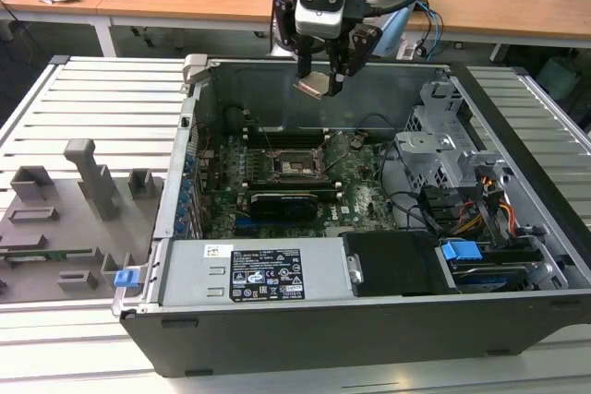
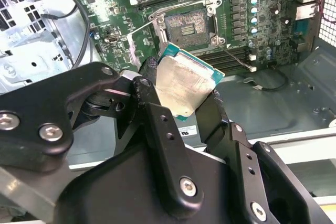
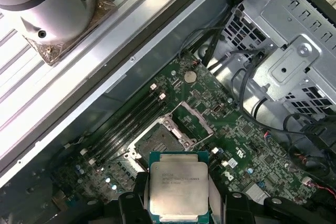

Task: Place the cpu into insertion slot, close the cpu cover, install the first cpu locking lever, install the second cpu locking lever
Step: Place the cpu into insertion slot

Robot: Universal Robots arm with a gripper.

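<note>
Holding the cpu (image 3: 178, 190) by two opposite edges, the gripper (image 2: 181, 90) has its fingers (image 2: 152, 108) spread wide on the chip, whose metal face is toward the wrist cameras. In the exterior view it hangs high over the open computer case (image 1: 277, 339), well apart from the insertion slot (image 2: 186, 24), which lies bare on the green board (image 1: 360, 186) with the cpu cover (image 3: 193, 118) seemingly swung back. Placing is the step in hand; seating calls for squaring the chip to the socket and lowering it level

An open computer case (image 1: 323, 343) lies on the slatted table (image 1: 102, 99). Its labelled power supply (image 1: 249, 274) sits along the near wall, with a silver drive cage (image 1: 443, 140) toward the exterior view's right. Grey fixtures (image 1: 88, 182) stand outside on the exterior view's left.
</note>
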